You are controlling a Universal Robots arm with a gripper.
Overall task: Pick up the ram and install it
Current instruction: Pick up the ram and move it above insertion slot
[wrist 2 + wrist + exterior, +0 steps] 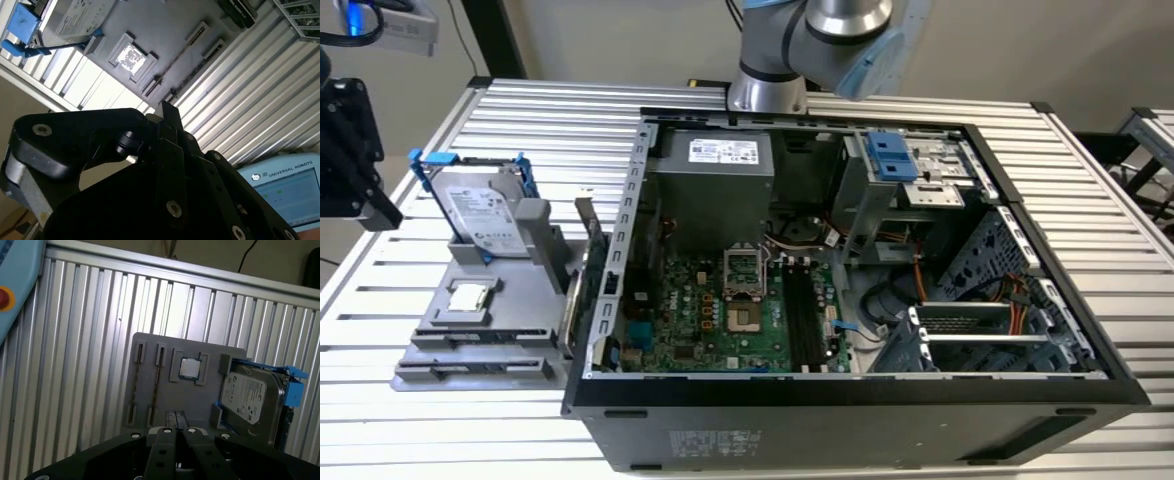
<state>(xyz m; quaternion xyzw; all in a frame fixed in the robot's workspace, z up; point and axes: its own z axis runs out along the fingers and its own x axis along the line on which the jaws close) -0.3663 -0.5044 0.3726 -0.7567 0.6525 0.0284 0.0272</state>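
In the exterior view the grey tray (507,348) lies on the table (400,420) at nine o'clock of the open case (854,425). The drive (483,212) stands at the tray's twelve o'clock end, the processor (470,297) sits mid-tray, and the narrow slots lie toward six o'clock. The ram (156,385) stands on edge in one of those slots, the one just beside the processor, on the side away from the drive. In the second wrist view the ram (176,59) reads as a thin dark line. My gripper (175,415) hangs above the tray, apart from the ram, its fingers pressed together on nothing. Inside the case, the green board (707,335) lies flat, with long dark sockets (803,318) at three o'clock of its processor seat. I judge the ram light and stiff but fragile: a thin board that will not flex, with chips and edge contacts that should not be squeezed or scraped. The faces are smooth, so a grip may slip if it is off-centre. The best hold seems to be across the two flat faces, near the middle of the free long edge, so it hangs level and clear of the slot walls.
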